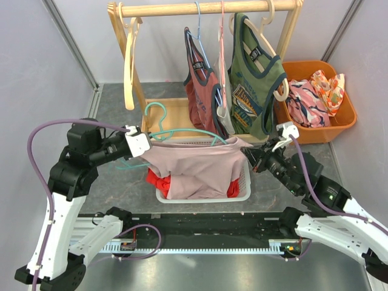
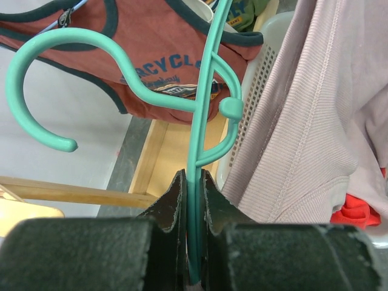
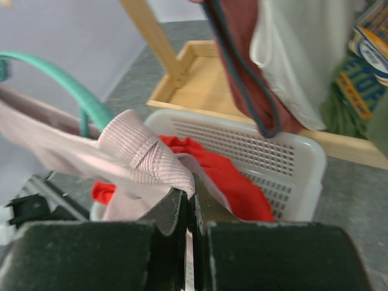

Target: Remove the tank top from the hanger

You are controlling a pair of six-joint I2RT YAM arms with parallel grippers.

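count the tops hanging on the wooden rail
3: red-brown tank top at left, green tank top at right, white top squeezed between them; more could hide behind.

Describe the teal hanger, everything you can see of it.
The hanger looks like smooth teal plastic, with an open curved hook and thin arms. It lies roughly level above the basket, with the hook pointing away from the arms. The left hand is shut on it near one end. The pink tank top drapes over it, and the right hand pinches the top's far edge.
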